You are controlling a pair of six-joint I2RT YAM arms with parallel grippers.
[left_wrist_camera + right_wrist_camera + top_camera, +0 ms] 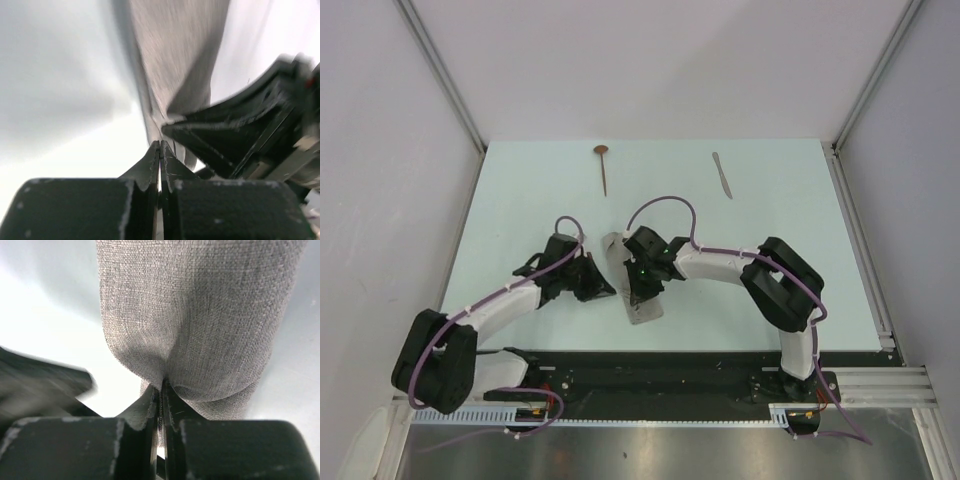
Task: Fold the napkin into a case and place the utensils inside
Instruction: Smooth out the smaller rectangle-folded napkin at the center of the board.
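The napkin [645, 310] lies as a narrow folded strip, centre of the table [520, 200], near side. Right fingers [172, 415] are clamped on its fold, probably to keep the crease. Left fingers [150, 167] are together at its edge; whether they grip it is unclear. The spoon [604, 168] and knife [722, 174] wait at the far side.

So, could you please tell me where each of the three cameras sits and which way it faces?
Top: fixed above and behind the arms, looking down at the table; both arms show, bases nearest.
Left wrist: rides the left arm, looking along the left gripper and its shut fingers at the napkin; the right gripper shows too.
Right wrist: rides the right arm, looking past its shut fingers at the napkin.
Shared: all three show the napkin.
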